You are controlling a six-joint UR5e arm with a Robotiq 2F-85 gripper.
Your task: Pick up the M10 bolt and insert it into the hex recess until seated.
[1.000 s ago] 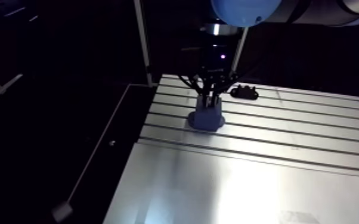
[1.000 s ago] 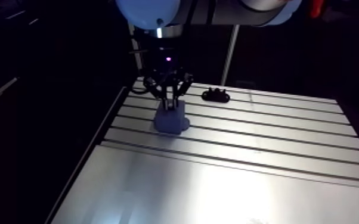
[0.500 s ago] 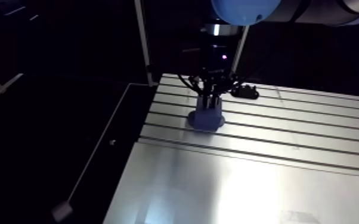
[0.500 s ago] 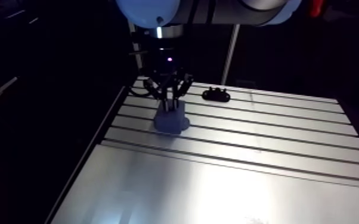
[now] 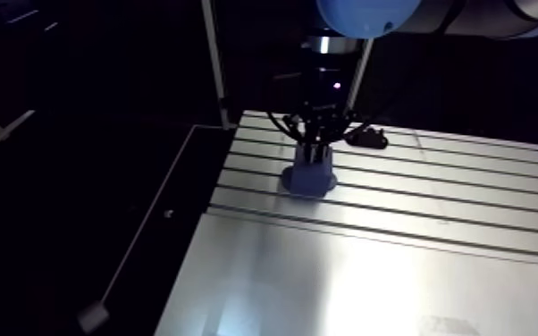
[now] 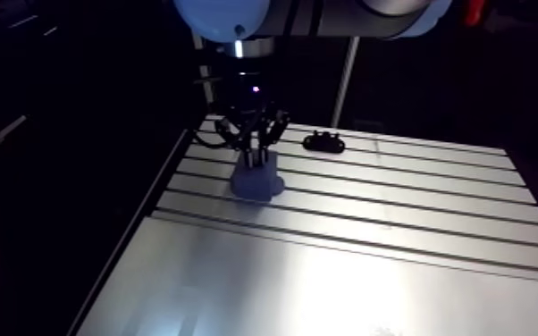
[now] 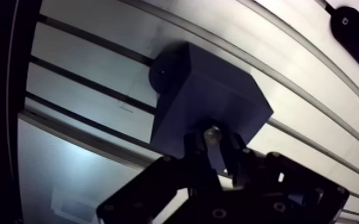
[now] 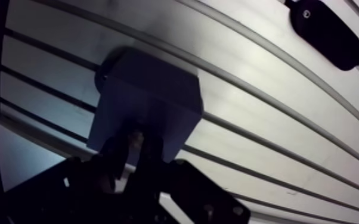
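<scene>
Item one: my black two-fingered claw point(image 7: 213, 146) is clamped on the silver-grey steel M10 bolt point(image 7: 212, 134), whose bright rounded end shows in my grip.

Item two: the dark-blue plastic fixture block point(image 7: 209, 98) stands on the slotted aluminium table point(image 7: 313, 83), with a round tab and a small hole at one corner. The bolt stands right over the block's top face, near its middle. The hex recess is hidden beneath bolt and claw, so I cannot tell how deep the bolt sits.

Item three: a black oblong clamp piece point(image 8: 328, 33) lies well apart, beyond the block, and is not in use.

Change noted: very little. Against the earlier arm views, block and black piece lie where they did, and my wrist hangs over the same spot. Only my linkage seems slightly turned or drawn in, now covering part of the black piece.

Meaning, as I judge it: carrying is done and this is the insertion itself — small settling moves. Seating is unconfirmed, so letting go now would be premature.
</scene>
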